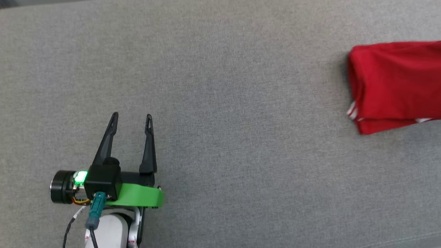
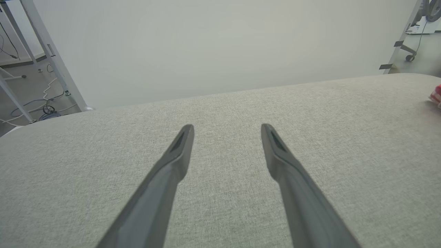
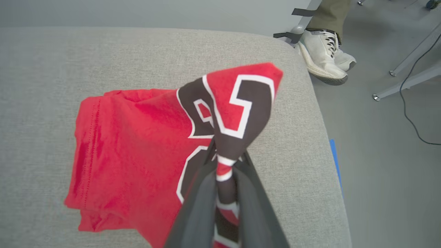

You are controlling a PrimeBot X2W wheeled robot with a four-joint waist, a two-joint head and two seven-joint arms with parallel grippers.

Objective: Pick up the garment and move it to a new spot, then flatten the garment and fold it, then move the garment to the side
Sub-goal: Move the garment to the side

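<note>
The garment (image 1: 396, 86) is a folded red shirt lying at the right edge of the head view, with bits of white striped sleeve showing at its near edge. In the right wrist view the garment (image 3: 137, 144) lies on the grey surface, and my right gripper (image 3: 225, 162) is shut on a lifted corner of it bearing black, white-outlined print. My left gripper (image 1: 131, 120) stands open over bare fabric at the lower left, far from the shirt. In the left wrist view the left gripper (image 2: 227, 129) has nothing between its fingers, and a sliver of the garment (image 2: 436, 96) shows at the right edge.
The grey upholstered surface (image 1: 224, 103) spreads wide between my left gripper and the shirt. Its rounded right edge (image 3: 320, 113) drops to the floor, where a person's white shoe (image 3: 322, 57), metal frame legs (image 3: 406, 82) and a cable lie.
</note>
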